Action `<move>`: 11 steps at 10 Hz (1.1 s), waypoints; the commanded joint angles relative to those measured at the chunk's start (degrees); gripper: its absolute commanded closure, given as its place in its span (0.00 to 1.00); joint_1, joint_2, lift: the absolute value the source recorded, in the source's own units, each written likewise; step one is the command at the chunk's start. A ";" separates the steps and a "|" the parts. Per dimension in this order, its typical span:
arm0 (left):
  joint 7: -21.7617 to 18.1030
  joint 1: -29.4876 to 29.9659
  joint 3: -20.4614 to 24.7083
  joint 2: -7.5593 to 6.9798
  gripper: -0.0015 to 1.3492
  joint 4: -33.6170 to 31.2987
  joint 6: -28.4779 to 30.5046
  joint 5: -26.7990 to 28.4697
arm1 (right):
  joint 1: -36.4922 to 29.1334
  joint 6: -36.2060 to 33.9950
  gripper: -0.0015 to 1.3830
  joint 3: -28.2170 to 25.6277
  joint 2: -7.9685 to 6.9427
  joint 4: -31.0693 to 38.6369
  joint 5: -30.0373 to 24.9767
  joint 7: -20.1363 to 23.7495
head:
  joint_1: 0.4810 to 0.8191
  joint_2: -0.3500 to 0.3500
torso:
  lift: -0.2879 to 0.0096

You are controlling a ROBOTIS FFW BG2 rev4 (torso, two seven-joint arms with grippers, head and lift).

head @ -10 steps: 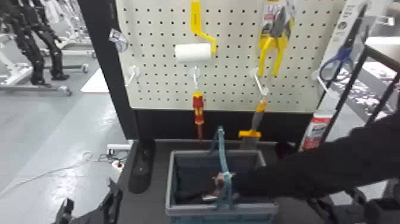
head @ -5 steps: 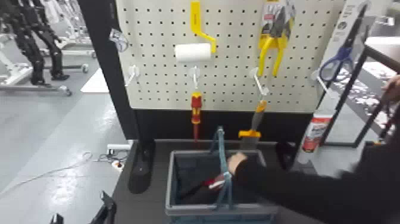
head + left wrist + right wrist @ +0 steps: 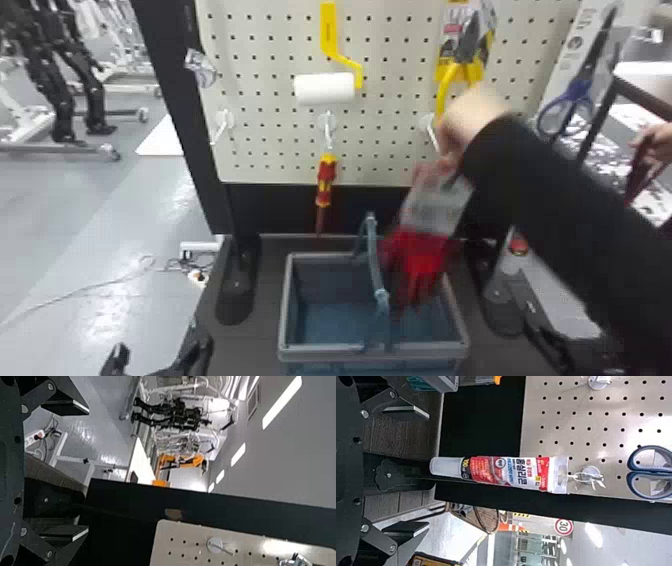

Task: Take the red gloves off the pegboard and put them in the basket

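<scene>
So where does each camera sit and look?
Head: on the robot's head, facing forward and down at pegboard and basket; shows left gripper and a person's hand holding red gloves.
Left wrist: on that arm, facing the pegboard's edge and room; left gripper's jaws apart.
Right wrist: on that arm, facing a hanging tube and scissors; right gripper, jaws apart.
Shared: pegboard in all three; scissors in head and right.
</scene>
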State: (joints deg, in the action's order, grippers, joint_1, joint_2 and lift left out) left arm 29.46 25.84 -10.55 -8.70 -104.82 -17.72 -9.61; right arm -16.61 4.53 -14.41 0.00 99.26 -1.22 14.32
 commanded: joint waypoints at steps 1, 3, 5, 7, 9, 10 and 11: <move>-7.40 -0.44 2.29 -0.70 0.18 -0.03 3.04 -2.87 | -0.18 -0.22 0.22 0.00 -0.05 0.05 -0.01 0.01 | 0.20 0.50 | 0.63; -21.20 -0.35 7.30 0.35 0.18 -1.52 11.04 -4.89 | -0.09 -0.66 0.22 0.00 -0.05 0.05 -0.01 0.01 | 0.20 0.50 | 0.63; -30.51 -2.11 10.81 3.60 0.18 -1.52 15.87 -4.28 | -0.09 -0.92 0.22 0.00 -0.05 0.14 0.08 0.01 | 0.20 0.50 | 0.63; -34.55 -2.72 14.15 8.17 0.19 -1.44 15.25 -1.12 | 0.08 -1.19 0.22 0.00 -0.05 -0.04 0.08 0.01 | 0.20 0.50 | 0.63; -34.64 -2.37 15.12 8.85 0.19 -1.44 13.50 1.17 | 0.00 -1.19 0.22 0.00 -0.05 -0.04 0.08 0.01 | 0.20 0.50 | 0.63; -34.20 -2.28 14.85 8.85 0.19 -1.52 12.97 1.87 | -0.09 -1.19 0.22 0.00 -0.05 -0.04 0.08 0.01 | 0.20 0.50 | 0.63; -33.94 -2.19 14.68 8.85 0.18 -1.52 12.09 1.87 | -0.18 -1.19 0.22 0.00 -0.05 -0.04 0.08 0.01 | 0.20 0.50 | 0.63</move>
State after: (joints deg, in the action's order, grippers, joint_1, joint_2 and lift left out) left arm -4.47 23.58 4.22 -0.09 -106.32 -5.05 -7.85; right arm -16.69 3.34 -14.41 0.00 99.23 -1.15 14.32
